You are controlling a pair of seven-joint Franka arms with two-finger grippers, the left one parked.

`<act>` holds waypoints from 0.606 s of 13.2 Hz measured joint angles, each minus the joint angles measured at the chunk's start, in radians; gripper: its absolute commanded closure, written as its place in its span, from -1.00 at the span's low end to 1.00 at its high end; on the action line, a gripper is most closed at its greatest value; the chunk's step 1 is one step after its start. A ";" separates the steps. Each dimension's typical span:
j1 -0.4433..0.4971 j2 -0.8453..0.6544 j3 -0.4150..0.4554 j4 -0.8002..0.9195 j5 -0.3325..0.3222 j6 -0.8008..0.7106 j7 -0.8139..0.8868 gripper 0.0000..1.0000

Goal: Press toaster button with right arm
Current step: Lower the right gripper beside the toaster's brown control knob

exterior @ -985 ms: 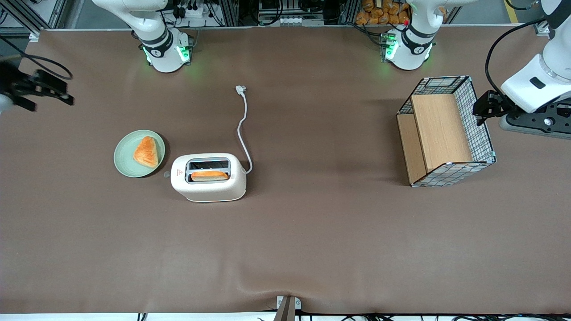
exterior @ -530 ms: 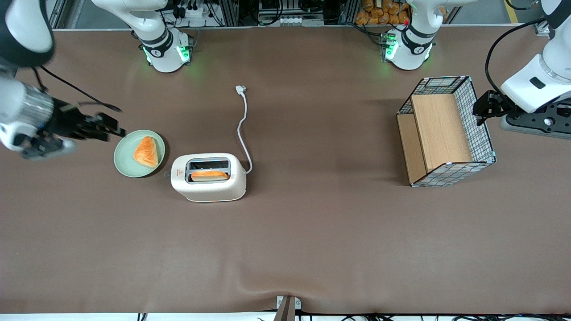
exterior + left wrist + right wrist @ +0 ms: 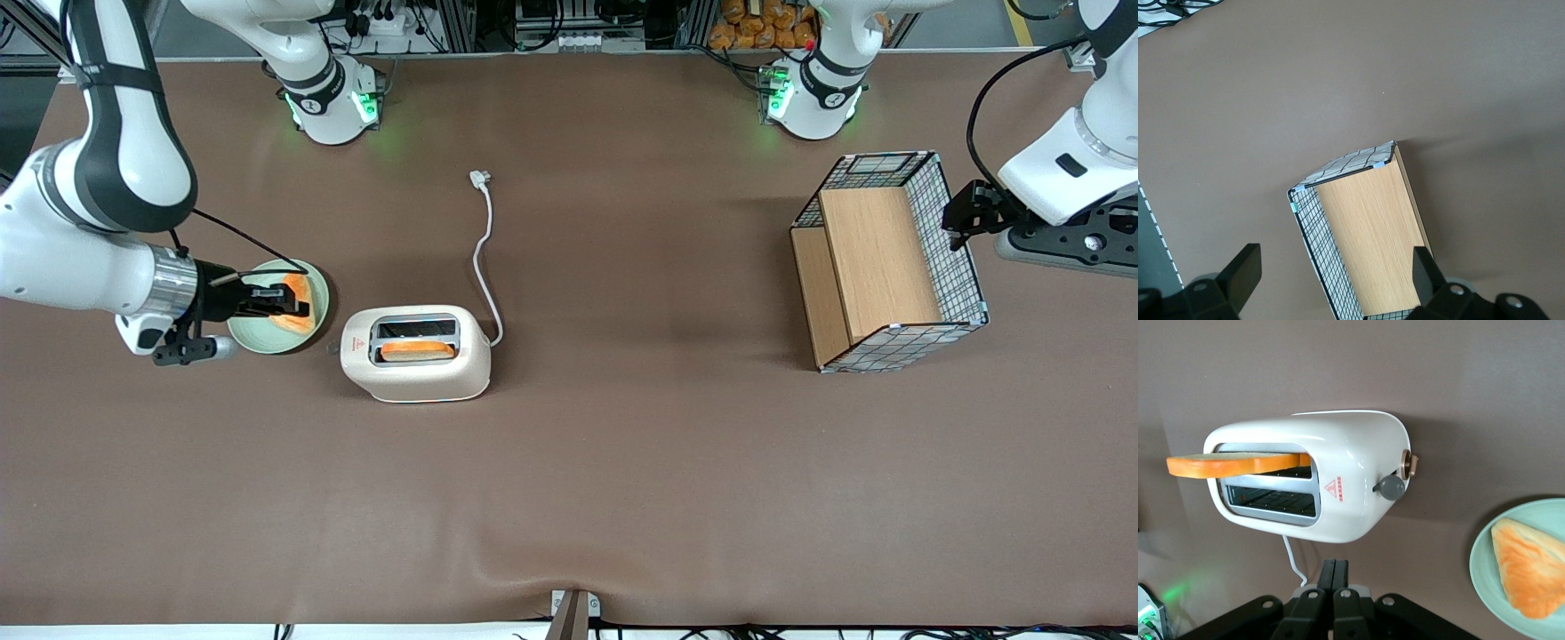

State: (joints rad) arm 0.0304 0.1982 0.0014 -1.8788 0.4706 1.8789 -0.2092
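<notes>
Hovering over the green plate (image 3: 252, 336) beside the toaster (image 3: 416, 354), claw (image 3: 293, 308) with fingers (image 3: 1334, 575) pressed together, carried by the right arm (image 3: 98, 222). Pointing toward the toaster's short end, apart from the grey button (image 3: 1392, 487) protruding there. Standing on the brown tabletop (image 3: 569, 462), toaster with one orange bread slice (image 3: 416, 350) in the slot nearer the front camera. Lying on the plate, a pastry wedge (image 3: 1530, 577). Far from the toaster, toward the parked arm's end, a wire basket (image 3: 889, 258).
</notes>
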 measured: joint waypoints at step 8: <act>-0.020 0.092 -0.021 -0.070 0.210 0.090 -0.258 1.00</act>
State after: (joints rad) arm 0.0107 0.2899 -0.0192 -1.9488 0.6808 1.9689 -0.4669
